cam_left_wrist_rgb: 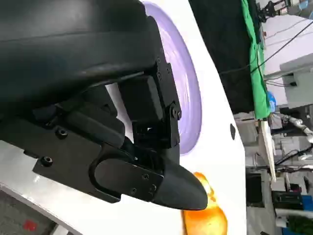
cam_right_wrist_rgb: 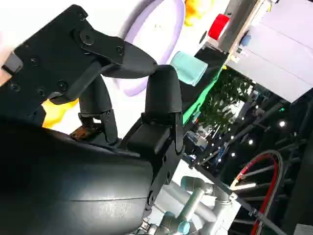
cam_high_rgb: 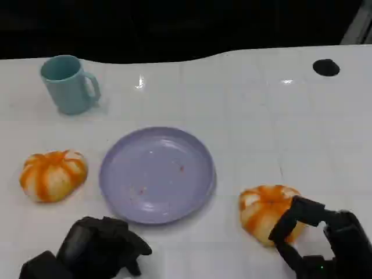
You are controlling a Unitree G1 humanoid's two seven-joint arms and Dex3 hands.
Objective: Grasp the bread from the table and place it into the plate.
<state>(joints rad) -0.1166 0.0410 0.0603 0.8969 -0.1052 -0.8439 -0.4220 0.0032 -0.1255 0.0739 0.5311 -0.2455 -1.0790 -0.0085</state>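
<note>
Head view: right hand (cam_high_rgb: 325, 241) w/ fingers nearly shut above near edge of bread (cam_high_rgb: 268, 212), not touching or holding it. Bread sits on desk (cam_high_rgb: 261, 116) just right of plate (cam_high_rgb: 157, 174), apart from rim. Left hand (cam_high_rgb: 99, 250) clenched, holding nothing, near plate's front. Risk: shallow grip on rounded loaf, could slip or roll on lift. Bread roundish, no clear long axis; dome up.

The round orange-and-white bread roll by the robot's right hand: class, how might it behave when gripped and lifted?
The round orange-and-white bread roll looks puffy, so probably light and squashable. Its domed top may slip between the right hand's fingers; its flat-sitting base suggests little rolling.
</note>
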